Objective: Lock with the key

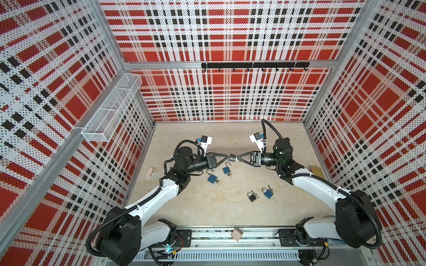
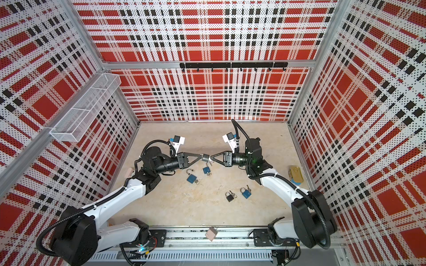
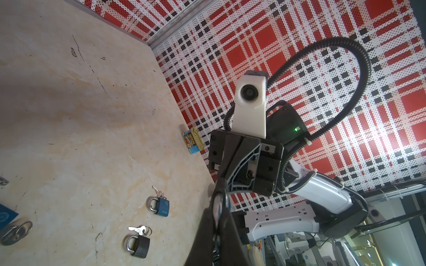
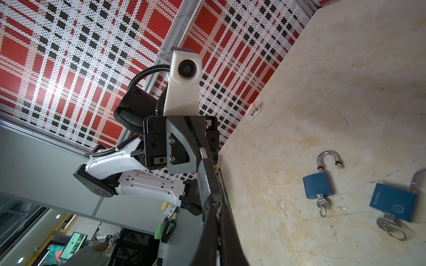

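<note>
- Walls (image 1: 219, 34) with red, black and white checks stand on three sides of the work place.
- Table (image 1: 207, 214) is pale and flat, and spare locks lie on it where both arms can reach.
- Left arm (image 1: 166, 191) and right arm (image 1: 315, 184) come in from the two sides and meet in the middle, up above the table. That way one can hold the lock while the other works the key.
- Wire basket (image 1: 110, 108) hangs on the side wall, well apart from the work.
- Can (image 3: 193, 141) sits by the wall on the right side, also out of the way.
- Two open blue locks (image 4: 319, 184) lie on the table near the meeting spot, each with a key in its bottom.
- Shut blue lock (image 3: 159, 206) and shut dark lock (image 3: 138, 245) lie nearer the front.
- Held dark lock (image 1: 232, 158) is in the air between the two arms. The left jaws are pressed onto its silver loop, so its key end points at the right arm.
- Right jaws are pressed together, right at that key end.
- Key (image 2: 210, 161) shows only as a tiny silver bit there. It is too small to tell if the right jaws pinch it, but that looks likely. The turn of the key seems to be the step at hand.
</note>
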Robot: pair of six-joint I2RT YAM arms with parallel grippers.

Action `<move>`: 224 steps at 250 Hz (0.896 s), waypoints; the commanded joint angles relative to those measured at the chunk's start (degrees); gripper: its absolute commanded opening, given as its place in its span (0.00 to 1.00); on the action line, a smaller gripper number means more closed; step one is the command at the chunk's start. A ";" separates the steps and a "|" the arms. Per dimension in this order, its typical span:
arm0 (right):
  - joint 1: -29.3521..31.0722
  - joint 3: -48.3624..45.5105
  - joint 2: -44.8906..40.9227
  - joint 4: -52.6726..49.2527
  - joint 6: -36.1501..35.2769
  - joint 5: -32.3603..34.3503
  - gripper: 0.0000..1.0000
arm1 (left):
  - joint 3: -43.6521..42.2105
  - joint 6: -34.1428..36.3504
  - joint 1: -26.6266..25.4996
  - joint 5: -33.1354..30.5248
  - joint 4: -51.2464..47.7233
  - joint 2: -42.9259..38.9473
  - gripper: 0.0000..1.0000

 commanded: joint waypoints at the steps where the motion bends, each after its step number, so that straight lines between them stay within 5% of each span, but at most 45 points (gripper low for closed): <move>1: 0.68 -1.02 -1.04 3.14 0.04 -0.78 0.00 | 0.20 -0.70 1.04 0.51 2.51 -0.96 0.00; 126: -5.83 -7.42 -7.69 1.08 2.32 -0.17 0.00 | -1.40 -0.08 6.34 5.24 1.53 -2.37 0.00; 176: -7.78 -6.26 -13.18 -22.77 -10.30 8.36 0.00 | -2.72 2.32 4.53 4.26 -1.45 -0.14 0.00; 224: -7.80 -5.85 -17.89 -39.36 -18.26 21.04 0.00 | 0.86 10.14 -3.20 -0.21 -11.29 5.40 0.00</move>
